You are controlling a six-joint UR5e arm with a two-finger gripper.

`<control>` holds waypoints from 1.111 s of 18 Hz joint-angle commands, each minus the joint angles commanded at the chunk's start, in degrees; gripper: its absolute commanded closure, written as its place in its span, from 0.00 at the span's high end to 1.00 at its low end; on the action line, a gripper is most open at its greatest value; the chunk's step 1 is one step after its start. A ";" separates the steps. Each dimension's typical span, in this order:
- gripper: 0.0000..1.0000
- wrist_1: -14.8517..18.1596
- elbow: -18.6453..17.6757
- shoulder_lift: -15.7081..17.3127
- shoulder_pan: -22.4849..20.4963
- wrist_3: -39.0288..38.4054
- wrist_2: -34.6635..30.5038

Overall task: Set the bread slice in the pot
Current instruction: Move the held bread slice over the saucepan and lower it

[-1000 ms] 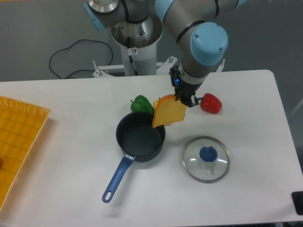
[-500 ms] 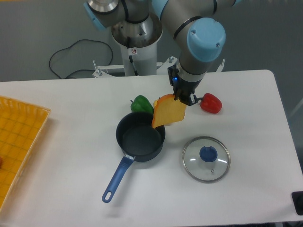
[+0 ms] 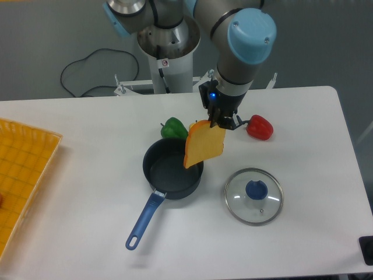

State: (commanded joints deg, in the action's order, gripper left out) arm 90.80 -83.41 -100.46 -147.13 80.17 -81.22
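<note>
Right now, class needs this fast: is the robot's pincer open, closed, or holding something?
Pincer: closed on the flat yellow-orange toy bread slice, which hangs over the small round dark blue pot's right rim.

pot [image 3: 172, 170] mouth open; green pepper [image 3: 173, 128] crowds its far rim.

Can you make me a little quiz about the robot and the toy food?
1. True or false: the bread slice already lies flat inside the pot.
2. What holds the bread slice? A) the gripper B) the glass lid C) the green pepper
3. Fill in: the red pepper sits on the ____.

Key: 1 false, it hangs over the pot's rim. 2 A. 3 table.
</note>
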 joint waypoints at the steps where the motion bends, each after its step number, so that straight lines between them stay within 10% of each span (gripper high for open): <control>1: 0.06 -2.09 -0.09 0.00 0.00 -1.23 1.67; 12: 0.05 -14.85 -4.47 -0.62 4.66 -10.21 1.42; 20: 0.05 -16.44 -5.80 -1.23 7.56 -10.47 -3.59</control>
State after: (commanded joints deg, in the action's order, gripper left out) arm 74.36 -89.21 -101.69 -139.57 69.70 -84.81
